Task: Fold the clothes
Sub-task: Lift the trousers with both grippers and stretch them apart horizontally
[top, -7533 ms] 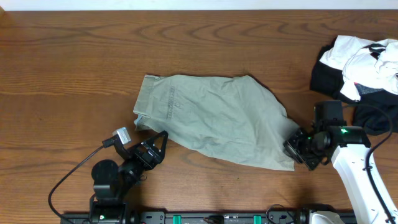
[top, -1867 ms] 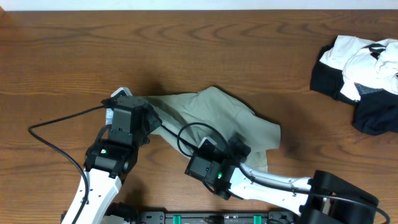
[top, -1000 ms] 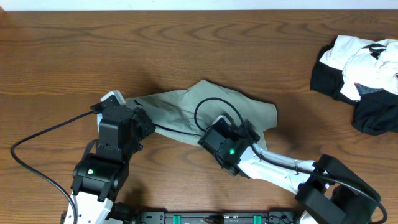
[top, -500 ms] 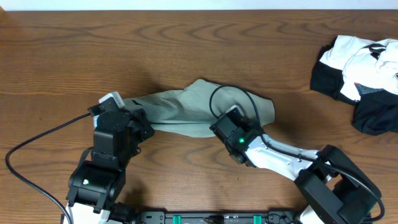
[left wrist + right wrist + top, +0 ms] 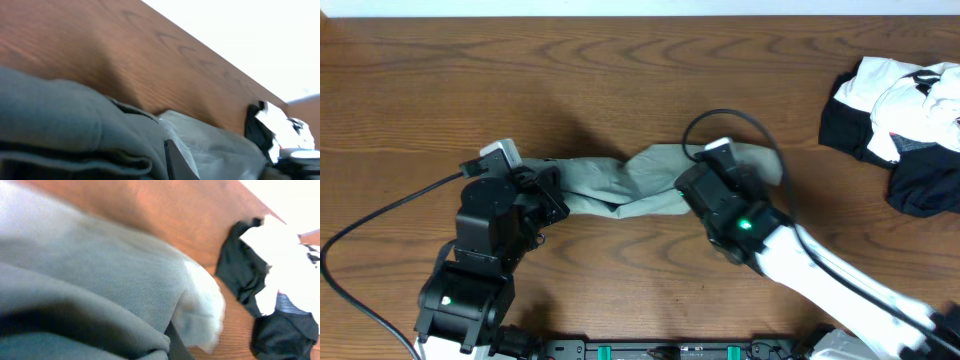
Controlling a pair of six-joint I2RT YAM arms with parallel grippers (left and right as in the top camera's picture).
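Observation:
The khaki clothes (image 5: 620, 180) hang bunched into a narrow wrinkled band above the middle of the table. My left gripper (image 5: 548, 190) is shut on their left end, and my right gripper (image 5: 697, 178) is shut on the right part, with a flap of cloth (image 5: 765, 160) spilling past it. In the left wrist view grey-green folds (image 5: 75, 115) fill the lower frame around one dark finger (image 5: 175, 162). The right wrist view shows the same cloth (image 5: 100, 280) heaped over a dark finger (image 5: 177, 347). The jaw tips are buried in fabric in both wrist views.
A heap of black and white garments (image 5: 905, 110) sits at the table's right edge, also seen as a dark and white heap (image 5: 280, 270) in the right wrist view and a small one (image 5: 272, 125) in the left wrist view. Bare wooden table (image 5: 620, 70) lies beyond.
My right gripper has shut on the cloth and moved right and away from the front edge, pulling it out. The left gripper shifted slightly left, still shut. The garment has drawn into a thinner band.

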